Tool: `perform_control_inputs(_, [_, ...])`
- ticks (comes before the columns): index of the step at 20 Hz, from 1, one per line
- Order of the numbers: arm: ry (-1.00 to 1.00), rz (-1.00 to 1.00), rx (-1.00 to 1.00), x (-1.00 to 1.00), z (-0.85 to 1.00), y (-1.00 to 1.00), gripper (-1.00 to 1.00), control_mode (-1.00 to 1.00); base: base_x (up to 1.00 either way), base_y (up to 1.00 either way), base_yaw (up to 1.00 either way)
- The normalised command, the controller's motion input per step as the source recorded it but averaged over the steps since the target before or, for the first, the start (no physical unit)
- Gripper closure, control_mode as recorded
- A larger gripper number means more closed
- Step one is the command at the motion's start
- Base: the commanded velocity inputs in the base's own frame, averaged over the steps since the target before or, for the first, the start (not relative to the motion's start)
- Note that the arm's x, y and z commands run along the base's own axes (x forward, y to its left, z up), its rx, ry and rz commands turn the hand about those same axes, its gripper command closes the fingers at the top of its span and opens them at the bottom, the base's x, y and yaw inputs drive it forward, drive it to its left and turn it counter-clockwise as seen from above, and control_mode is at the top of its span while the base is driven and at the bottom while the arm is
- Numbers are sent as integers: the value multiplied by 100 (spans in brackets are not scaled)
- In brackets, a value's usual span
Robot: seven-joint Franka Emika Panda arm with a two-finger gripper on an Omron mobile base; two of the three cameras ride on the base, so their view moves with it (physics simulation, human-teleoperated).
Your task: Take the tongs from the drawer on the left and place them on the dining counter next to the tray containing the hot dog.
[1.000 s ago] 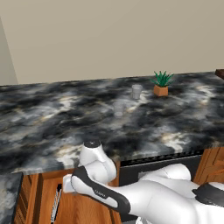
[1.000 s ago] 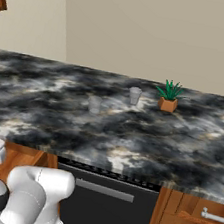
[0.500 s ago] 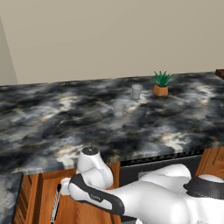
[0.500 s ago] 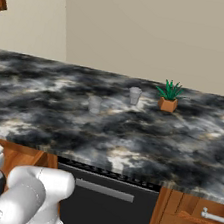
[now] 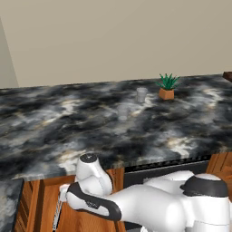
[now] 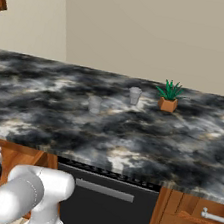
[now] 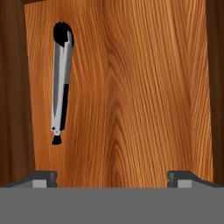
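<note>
Here, a long black-and-grey marbled counter (image 5: 90, 127) with white and tan streaks crosses the middle of both base views, backed by a plain beige wall (image 5: 113, 36). Toward the upper right of the stone stand a small green plant in an orange pot (image 5: 166, 87) and two pale glasses (image 5: 142, 94), one nearer than the other. Below the counter edge sit reddish-brown wooden fronts and a dark oven front (image 6: 107, 199).

At the lower left of the left base view the drawer (image 5: 43, 213) stands open, the white arm bending down into it. In the hand view the tongs (image 7: 60, 83) lie flat on the drawer's wood-grain floor at the upper left: slim, silvery, with black ends, lengthwise along the grain. The gripper (image 7: 111, 177) hangs above the floor with its fingertips (image 7: 43, 177) spread wide, holding nothing, short of the tongs and a little to their right.
</note>
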Motion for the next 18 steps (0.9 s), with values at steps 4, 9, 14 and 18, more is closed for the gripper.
perform_control_inputs(4, [0,-1,-3,18,-2,8,-100,-100,0,0,0])
perform_control_inputs(9, [0,0,-1,27,-12,8,-100,-100,0,0,0])
perform_control_inputs(14, [0,0,0,25,-8,9,-100,-100,0,0,0])
perform_control_inputs(18, [0,0,0,19,-12,11,-100,-100,0,0,0])
